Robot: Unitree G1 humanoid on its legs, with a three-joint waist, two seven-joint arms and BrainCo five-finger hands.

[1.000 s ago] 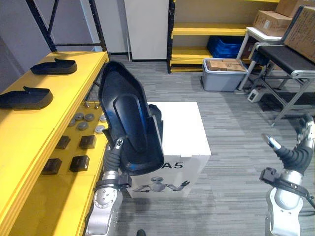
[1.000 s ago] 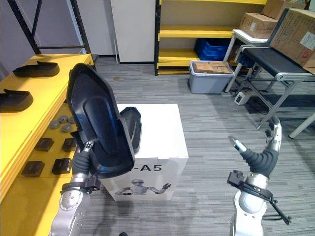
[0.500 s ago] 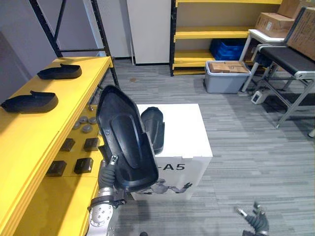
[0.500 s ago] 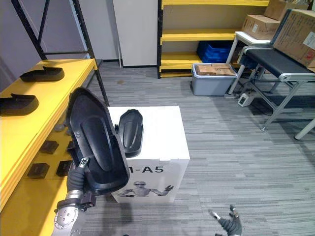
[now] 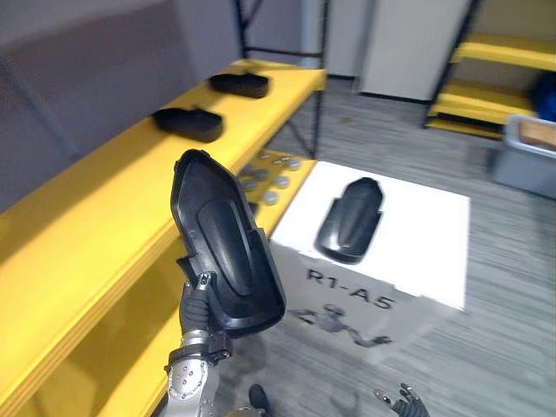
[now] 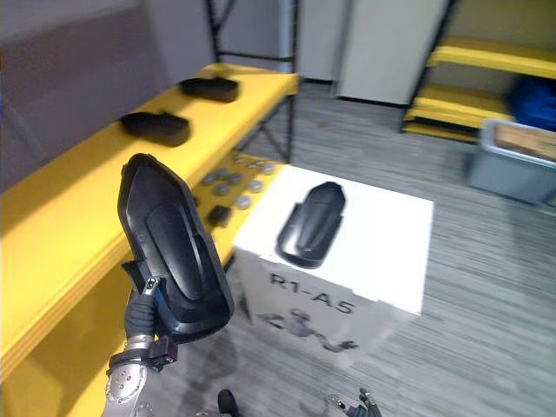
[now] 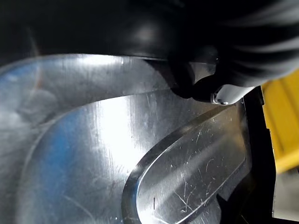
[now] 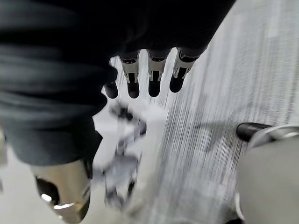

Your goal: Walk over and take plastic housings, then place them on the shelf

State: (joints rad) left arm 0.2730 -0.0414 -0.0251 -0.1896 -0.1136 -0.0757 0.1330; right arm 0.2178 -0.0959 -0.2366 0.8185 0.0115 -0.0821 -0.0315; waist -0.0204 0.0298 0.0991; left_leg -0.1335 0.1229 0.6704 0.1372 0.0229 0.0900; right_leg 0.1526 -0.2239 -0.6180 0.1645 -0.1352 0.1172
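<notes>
Four black plastic housings are in sight. We see the held housing [image 5: 226, 243] left of the white box [image 5: 417, 252] and nearer us. The left robot hand [image 5: 198, 300] grips it at its lower end, fingers curled round the rim. Its long axis stands nearly upright, narrow end up, hollow side towards us. A second housing [image 5: 349, 220] lies on the white box, long axis running away from us. A third housing [image 5: 188, 123] and a fourth housing [image 5: 239, 83] rest on the yellow shelf [image 5: 113, 200], left of the box. Several grey discs [image 5: 261, 178] lie on the lower level just beside the box. Our right robot hand [image 8: 154, 79] hangs over the floor near the box, fingers straight and slack.
</notes>
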